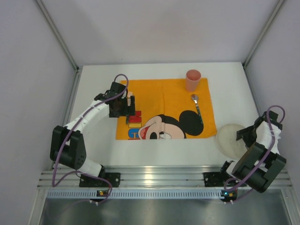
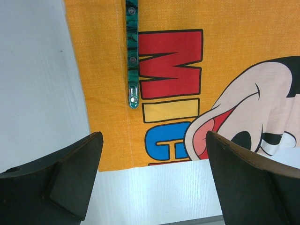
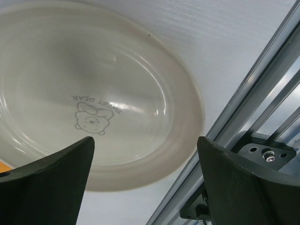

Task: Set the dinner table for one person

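dinner table (image 1: 154, 152): white flat top that fills the middle of the top view; all the items are on it.
placemat (image 1: 164, 96): orange cloth with a Mickey Mouse print, lying flat in the centre of the frame.
cup (image 1: 192, 80): pink, upright on the upper right corner of the placemat; the inside looks plain pink (the bottom I cannot see well).
spoon (image 1: 197, 108): lies on the right part of the placemat, just below the cup.
plate (image 3: 93, 70): whitish and round, on the bare dinner table just beside the placemat, at the lower right; inside it shows only a printed bear with the words SWEET BEAR.
green handle (image 2: 132, 51): a utensil handle lying along the left edge of the placemat (its other end, with fork tines, shows in the top view).
left gripper (image 2: 152, 178): released, jaws wide apart, nothing between them; above the lower left corner of the placemat.
right gripper (image 3: 145, 145): released, jaws wide apart, above the rim of the plate, grasping nothing.
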Available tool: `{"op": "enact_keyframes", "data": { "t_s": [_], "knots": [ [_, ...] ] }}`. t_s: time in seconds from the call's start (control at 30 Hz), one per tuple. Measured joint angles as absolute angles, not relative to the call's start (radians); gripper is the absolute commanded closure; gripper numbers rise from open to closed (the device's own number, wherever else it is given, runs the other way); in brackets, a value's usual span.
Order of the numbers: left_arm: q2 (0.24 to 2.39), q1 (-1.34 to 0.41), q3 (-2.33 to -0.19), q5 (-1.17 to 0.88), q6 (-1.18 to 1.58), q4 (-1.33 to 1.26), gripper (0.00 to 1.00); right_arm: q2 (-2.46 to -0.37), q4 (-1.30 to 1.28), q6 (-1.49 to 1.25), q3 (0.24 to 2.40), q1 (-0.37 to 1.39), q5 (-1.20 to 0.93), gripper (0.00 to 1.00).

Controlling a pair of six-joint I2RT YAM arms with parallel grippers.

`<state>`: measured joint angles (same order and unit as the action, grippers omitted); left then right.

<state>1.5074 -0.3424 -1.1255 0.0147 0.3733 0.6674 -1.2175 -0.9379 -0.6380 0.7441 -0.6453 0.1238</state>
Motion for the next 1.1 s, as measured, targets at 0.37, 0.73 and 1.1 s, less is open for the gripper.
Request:
{"op": "enact_keyframes", "data": {
  "t_s": [0.37,0.73,1.1],
  "knots": [
    [1.508,-0.342,-1.126,0.002,0.376,0.667,0.04,-1.200,-0.939,-0.659,0.659,-0.615,0.095,0.12],
    [1.528,-0.348,-1.126,-0.022,0.393,0.667,0.05,-1.301,-0.862,-0.677,0.649,-0.605,0.060,0.12],
    [1.567,-0.359,-1.169,-0.023,0.395,0.672,0.05,-1.497,-0.855,-0.678,0.789,-0.603,-0.025,0.13]
  ]
}}
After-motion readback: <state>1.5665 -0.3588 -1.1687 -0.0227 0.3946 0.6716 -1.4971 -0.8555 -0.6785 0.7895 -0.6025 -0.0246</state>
